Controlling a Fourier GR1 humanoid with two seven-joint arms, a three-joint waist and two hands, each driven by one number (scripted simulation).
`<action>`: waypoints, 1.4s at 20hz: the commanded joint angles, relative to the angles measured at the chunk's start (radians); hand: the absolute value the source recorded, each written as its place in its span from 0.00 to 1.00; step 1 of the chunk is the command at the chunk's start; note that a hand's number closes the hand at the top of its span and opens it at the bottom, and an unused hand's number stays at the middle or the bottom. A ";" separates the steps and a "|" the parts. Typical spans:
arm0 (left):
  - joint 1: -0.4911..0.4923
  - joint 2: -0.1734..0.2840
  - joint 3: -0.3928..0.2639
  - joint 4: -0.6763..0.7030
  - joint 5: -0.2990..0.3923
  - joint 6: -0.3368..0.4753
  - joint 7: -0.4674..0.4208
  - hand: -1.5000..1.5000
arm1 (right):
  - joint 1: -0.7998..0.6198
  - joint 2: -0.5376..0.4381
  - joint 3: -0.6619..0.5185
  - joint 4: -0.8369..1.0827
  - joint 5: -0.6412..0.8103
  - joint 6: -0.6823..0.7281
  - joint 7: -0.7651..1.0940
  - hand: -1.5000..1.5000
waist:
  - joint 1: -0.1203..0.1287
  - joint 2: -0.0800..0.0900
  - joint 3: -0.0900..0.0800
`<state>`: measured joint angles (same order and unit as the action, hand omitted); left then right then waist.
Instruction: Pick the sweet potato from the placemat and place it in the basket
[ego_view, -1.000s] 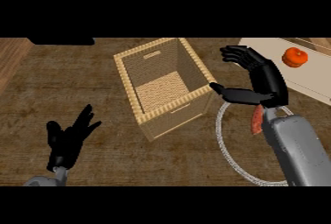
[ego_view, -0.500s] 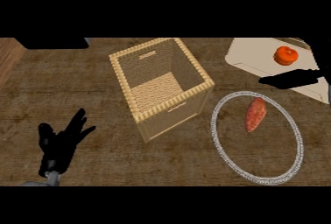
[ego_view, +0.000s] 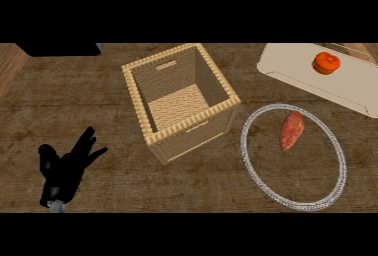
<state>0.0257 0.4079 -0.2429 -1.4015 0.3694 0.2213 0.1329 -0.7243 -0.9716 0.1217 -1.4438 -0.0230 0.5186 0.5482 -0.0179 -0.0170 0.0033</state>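
The potato (ego_view: 291, 130), right of the basket (ego_view: 181, 100) on the mat (ego_view: 255, 170), looks stiff, smooth and tapered, best taken mid-body; left hand (ego_view: 65, 170) rests, fingers apart.

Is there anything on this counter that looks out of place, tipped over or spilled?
Nothing stands out. The basket stands upright, nothing visible inside. The sweet potato lies inside the round placemat. An orange fruit sits on a pale board. The left hand rests open at the lower left.

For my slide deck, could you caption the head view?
Sweet potato on round placemat beside open basket; left robot hand resting open.
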 joint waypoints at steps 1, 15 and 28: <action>0.080 0.018 -0.039 0.032 -0.036 0.010 0.049 0.50 | -0.017 -0.071 0.004 -0.009 -0.103 0.194 0.091 0.00 | 0.012 0.010 -0.005; 0.066 -0.004 -0.013 0.053 -0.048 -0.001 0.057 0.50 | 0.110 -0.037 -0.052 -0.114 -0.162 0.197 0.156 0.00 | 0.006 0.014 -0.003; 0.028 0.001 0.018 0.045 -0.047 -0.034 0.105 0.50 | 0.227 0.121 -0.008 -0.097 0.082 0.072 0.031 0.00 | 0.022 0.021 -0.003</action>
<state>0.0465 0.3939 -0.2205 -1.4313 0.3255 0.2002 0.1575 -0.5215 -0.8739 0.0956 -1.5679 -0.0093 0.6041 0.6141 0.0025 -0.0072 0.0096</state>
